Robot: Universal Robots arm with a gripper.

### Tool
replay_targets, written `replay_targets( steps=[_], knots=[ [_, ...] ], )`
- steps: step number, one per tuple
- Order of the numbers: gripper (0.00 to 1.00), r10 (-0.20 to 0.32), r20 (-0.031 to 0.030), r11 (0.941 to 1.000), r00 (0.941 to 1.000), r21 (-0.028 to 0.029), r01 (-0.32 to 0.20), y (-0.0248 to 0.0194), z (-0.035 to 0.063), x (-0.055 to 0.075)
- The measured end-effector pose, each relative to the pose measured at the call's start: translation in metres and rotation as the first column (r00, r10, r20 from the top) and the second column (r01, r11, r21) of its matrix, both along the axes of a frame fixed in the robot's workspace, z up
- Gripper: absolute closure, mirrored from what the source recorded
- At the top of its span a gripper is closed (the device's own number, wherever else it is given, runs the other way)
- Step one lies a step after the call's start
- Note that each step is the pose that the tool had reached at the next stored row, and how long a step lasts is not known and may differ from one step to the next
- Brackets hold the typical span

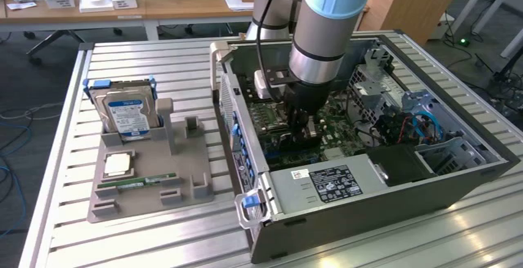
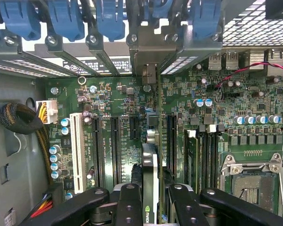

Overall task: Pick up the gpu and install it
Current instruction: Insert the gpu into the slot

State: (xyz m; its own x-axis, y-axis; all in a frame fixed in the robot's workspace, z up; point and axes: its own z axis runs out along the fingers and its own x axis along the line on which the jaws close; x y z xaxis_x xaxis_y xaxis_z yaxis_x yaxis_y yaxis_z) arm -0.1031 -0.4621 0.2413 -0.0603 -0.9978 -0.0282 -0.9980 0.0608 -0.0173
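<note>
Pincer (image 2: 150, 200) clamped on thin dark-faced gpu card with silvery end bracket (image 2: 151, 165), held edge-on inside open grey computer case (image 1: 457, 182), just above green motherboard (image 2: 108, 99) slots. We judge install step underway: next needs bracket (image 2: 153, 52) aligned, straight press down.

We've got the arm's black claw (image 1: 302, 134) down inside the open grey computer case (image 1: 457, 185), over the green motherboard (image 1: 343, 130); blue-labelled silver hard drive (image 1: 127, 116) sits in the grey plastic tray (image 1: 192, 185) on the slatted metal surface (image 1: 147, 243).
</note>
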Motion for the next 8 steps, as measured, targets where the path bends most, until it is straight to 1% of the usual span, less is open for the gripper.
replay_targets(
  steps=[6,7,8],
  knots=[
    [0.73,0.0,-0.0008,1.0,1.0,0.0001,0.0,0.0,0.0,-0.0002],
    [0.67,0.0,-0.0002,1.0,1.0,-0.0002,0.0,0.0,0.0001,-0.0002],
    [0.67,0.0,-0.0002,1.0,1.0,-0.0001,0.0,0.0,0.0001,-0.0002]
  ],
)
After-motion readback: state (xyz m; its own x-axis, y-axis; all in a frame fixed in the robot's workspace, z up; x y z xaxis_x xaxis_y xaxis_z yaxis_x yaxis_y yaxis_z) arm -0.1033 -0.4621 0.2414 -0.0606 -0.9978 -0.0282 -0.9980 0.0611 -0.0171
